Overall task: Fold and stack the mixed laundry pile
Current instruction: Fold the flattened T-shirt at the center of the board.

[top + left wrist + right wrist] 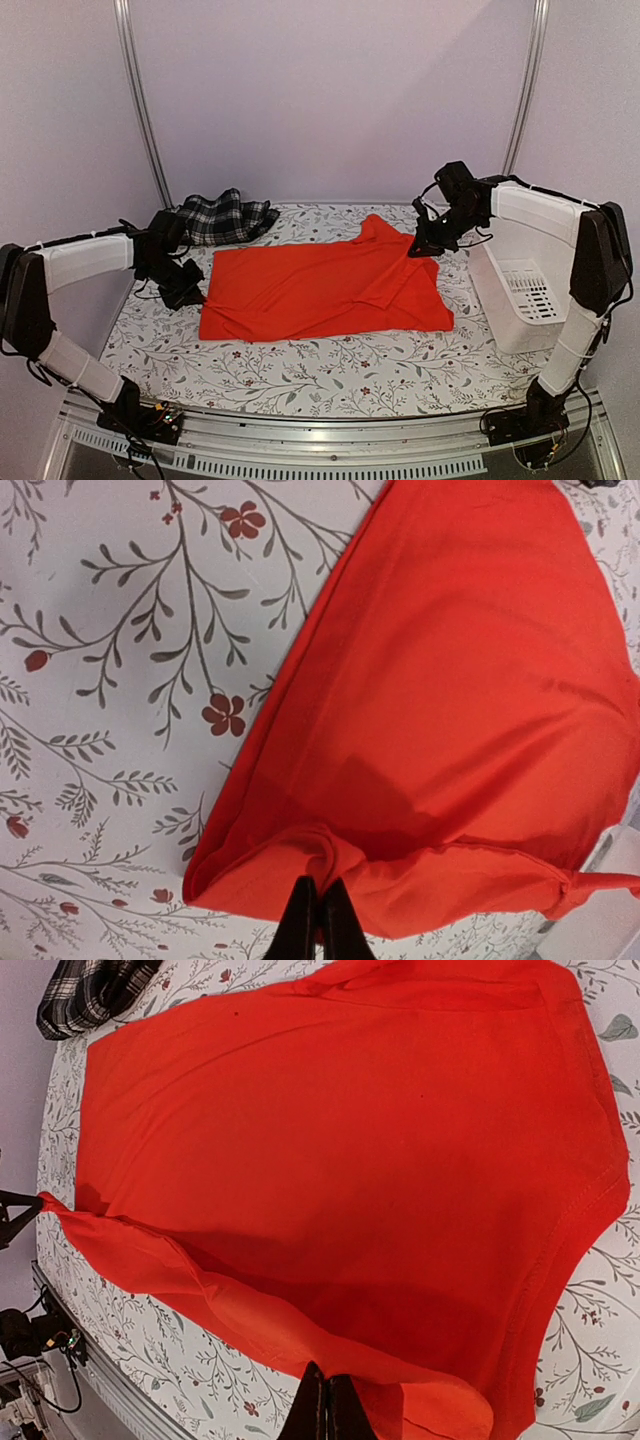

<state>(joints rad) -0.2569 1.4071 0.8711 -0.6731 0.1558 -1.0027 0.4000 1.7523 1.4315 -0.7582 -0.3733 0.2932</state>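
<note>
On the floral bench (300, 378) the red shirt (320, 290) lies spread in the middle. The left end effector (193, 297) is pressed together on its left edge, pinching a small fold. A white basket (520, 300) stands at the right. The right end effector (417, 250), also closed, pinches the shirt's far right corner, a little lifted. The plaid garment (225, 216) lies crumpled at the far left, apart from the shirt.

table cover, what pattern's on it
The table cover is white with grey leafy vines and small red flowers, clearest in the left wrist view.
</note>
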